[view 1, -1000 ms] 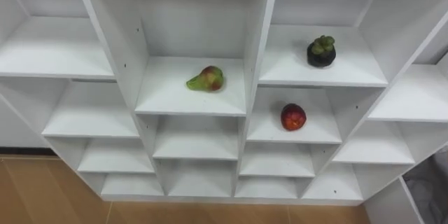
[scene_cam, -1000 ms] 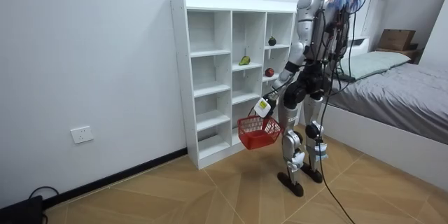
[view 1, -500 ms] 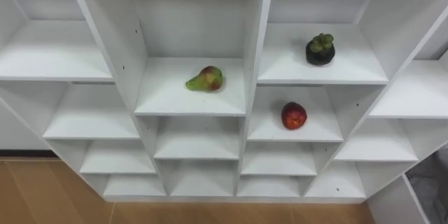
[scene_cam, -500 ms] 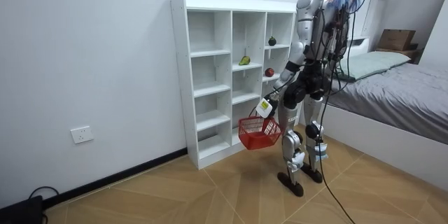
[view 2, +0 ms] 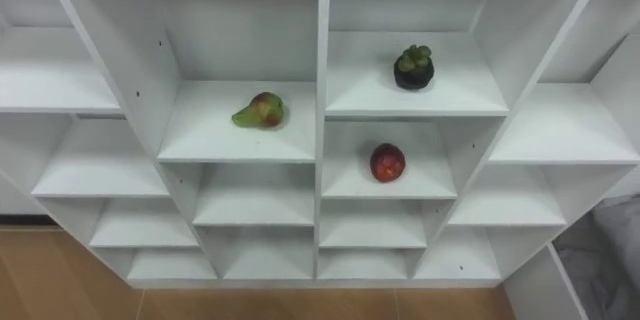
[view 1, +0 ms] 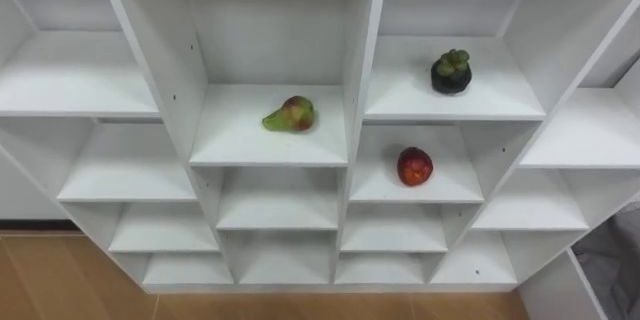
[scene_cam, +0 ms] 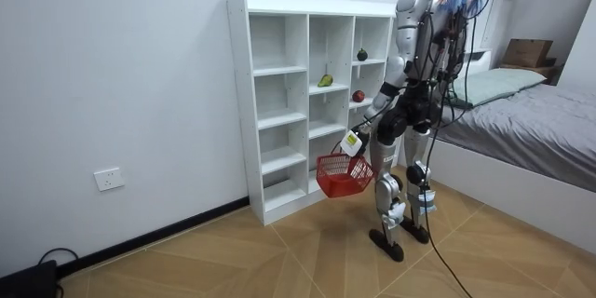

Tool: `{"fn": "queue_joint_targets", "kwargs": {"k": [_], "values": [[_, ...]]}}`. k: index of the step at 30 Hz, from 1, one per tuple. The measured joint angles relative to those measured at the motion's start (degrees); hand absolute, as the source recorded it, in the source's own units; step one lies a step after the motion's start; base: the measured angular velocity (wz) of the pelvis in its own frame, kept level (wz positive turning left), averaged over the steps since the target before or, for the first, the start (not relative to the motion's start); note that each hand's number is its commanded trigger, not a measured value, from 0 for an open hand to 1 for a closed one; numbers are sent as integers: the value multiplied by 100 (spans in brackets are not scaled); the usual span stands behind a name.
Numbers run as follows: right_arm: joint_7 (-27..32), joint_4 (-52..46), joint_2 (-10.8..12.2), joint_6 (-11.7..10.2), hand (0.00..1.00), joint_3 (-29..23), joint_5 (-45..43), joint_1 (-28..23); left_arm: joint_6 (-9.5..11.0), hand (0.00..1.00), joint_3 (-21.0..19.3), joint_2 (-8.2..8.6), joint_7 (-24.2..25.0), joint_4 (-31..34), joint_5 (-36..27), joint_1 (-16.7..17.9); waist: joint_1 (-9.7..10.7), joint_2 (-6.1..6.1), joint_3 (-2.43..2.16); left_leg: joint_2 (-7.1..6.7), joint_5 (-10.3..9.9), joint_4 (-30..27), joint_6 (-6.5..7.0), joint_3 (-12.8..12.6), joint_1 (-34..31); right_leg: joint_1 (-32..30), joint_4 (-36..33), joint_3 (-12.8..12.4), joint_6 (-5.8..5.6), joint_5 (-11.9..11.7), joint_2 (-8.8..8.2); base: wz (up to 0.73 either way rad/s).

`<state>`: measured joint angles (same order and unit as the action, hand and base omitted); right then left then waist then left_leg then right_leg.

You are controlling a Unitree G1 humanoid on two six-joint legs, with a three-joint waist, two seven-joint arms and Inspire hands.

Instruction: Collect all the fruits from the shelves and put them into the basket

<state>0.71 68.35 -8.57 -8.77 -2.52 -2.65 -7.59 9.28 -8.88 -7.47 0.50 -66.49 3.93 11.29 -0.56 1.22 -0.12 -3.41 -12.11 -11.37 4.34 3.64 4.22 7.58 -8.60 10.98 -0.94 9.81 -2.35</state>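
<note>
Closet (view 1: 80, 70) open-fronted. Pear (view 1: 291, 115), mangosteen (view 1: 451, 71), red fruit (view 1: 414, 166) each alone in own compartment, free room around each. Upright dividers (view 1: 165, 70) wall the columns apart. Red basket (scene_cam: 345, 175) hangs from left robot hand (scene_cam: 358, 133), low before shelves.

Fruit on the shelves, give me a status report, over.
Left hand carries red basket. Pear, red fruit, dark fruit on shelves, untouched. Nothing blocking them.

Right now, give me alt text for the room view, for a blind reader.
A robot stands facing a white closet, a red basket hanging from its left robot hand. A pear, a red fruit and a dark fruit sit on its shelves.
</note>
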Motion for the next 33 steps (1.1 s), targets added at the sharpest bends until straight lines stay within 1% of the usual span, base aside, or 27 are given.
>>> {"fn": "queue_joint_targets", "kwargs": {"k": [4, 6, 7, 8, 9, 11, 14, 18, 20, 23, 25, 26, 28, 31, 33], "values": [[84, -536, 0, -3, 0, 12, 6, -158, -3, 100, 15, 2, -1, 6, -8, 67, 3, -16, 15, 1, -1, -2, 2, -30, -1, -15, 3, -29, 0, 0, -1, -4], [194, -1254, 5, 1, 0, 77, -6, -406, -2, 100, 130, 0, -7, 52, -227, 100, -8, -49, 29, -1, -2, 2, 3, -46, -2, -31, 4, -101, -3, 2, 2, -5], [210, -1488, 9, -5, 0, 87, -9, -481, -2, 100, 153, 1, -6, 73, -241, 115, -6, -59, 32, -1, -2, 2, 4, -49, -2, -35, 4, -115, -3, 2, 4, -8], [242, -1920, 10, -19, 0, 114, -19, -601, -2, 100, 188, 3, -4, 126, -315, 142, 8, -75, 32, 0, -2, 6, 4, -57, 1, -40, 5, -136, -5, 3, 8, -5], [267, -2287, 12, -96, 0, 114, -20, -725, 0, 100, 189, 7, -4, 200, -333, 150, 16, -86, 31, 1, -2, 9, 4, -61, 5, -38, 8, -140, -6, 4, 9, -3], [344, -2673, 13, -210, 0, 115, -17, -829, 22, 100, 189, 7, -3, 338, -340, 158, 15, -92, 32, 2, -2, 11, 4, -62, 5, -34, 11, -138, -7, 5, 12, 0], [411, -3266, 11, -241, 0, 137, -36, -907, 124, 100, 235, 9, 15, 369, -345, 117, 4, -98, 28, 0, -2, 31, 4, -129, 11, -57, 14, -158, -6, 5, 21, -6], [435, -4208, 29, -422, 0, 130, -362, -1209, 216, 100, 235, 9, 59, 368, -335, 124, 31, -114, 19, -1, -2, 65, 4, -164, 19, -59, 33, -169, -6, 5, 22, -2], [437, -4526, 46, -434, 0, 131, -489, -1275, 217, 100, 236, 11, 136, 372, -336, 139, 34, -145, -2, 31, -2, 78, 4, -193, 4, -89, 33, -209, -6, 4, 29, -7], [447, -4922, 58, -438, 0, 131, -737, -1283, 216, 100, 229, 15, 218, 436, -325, 150, 26, -140, -11, 47, -2, 87, 4, -253, -45, -184, -2, -272, -2, 2, 42, -10], [438, -5177, 64, -453, 0, 139, -869, -1282, 219, 100, 231, 15, 290, 482, -329, 142, 19, -148, -7, 55, -2, 85, 4, -277, -58, -210, -4, -303, 5, -5, 48, -9], [439, -5294, 71, -483, 0, 143, -923, -1285, 219, 100, 231, 16, 312, 482, -336, 130, 20, -148, -12, 57, -2, 100, 4, -278, -53, -210, -5, -303, 5, -5, 49, 0], [464, -5485, 44, -488, 0, 204, -943, -1290, 219, 100, 233, 14, 351, 480, -342, 107, 5, -145, -13, 62, -2, 123, 4, -287, -52, -222, -8, -309, 6, -5, 53, -3], [502, -6090, -39, -495, 0, 350, -939, -1320, 219, 100, 234, 14, 364, 473, -339, 108, 0, -150, -13, 73, -2, 158, 3, -326, -60, -267, -19, -332, 9, -7, 60, -7], [544, -6378, -47, -532, 0, 364, -939, -1286, 219, 100, 235, 14, 369, 473, -339, 90, -5, -127, -7, 73, -2, 174, 3, -329, -56, -271, -17, -337, 9, -7, 61, 0]]}}
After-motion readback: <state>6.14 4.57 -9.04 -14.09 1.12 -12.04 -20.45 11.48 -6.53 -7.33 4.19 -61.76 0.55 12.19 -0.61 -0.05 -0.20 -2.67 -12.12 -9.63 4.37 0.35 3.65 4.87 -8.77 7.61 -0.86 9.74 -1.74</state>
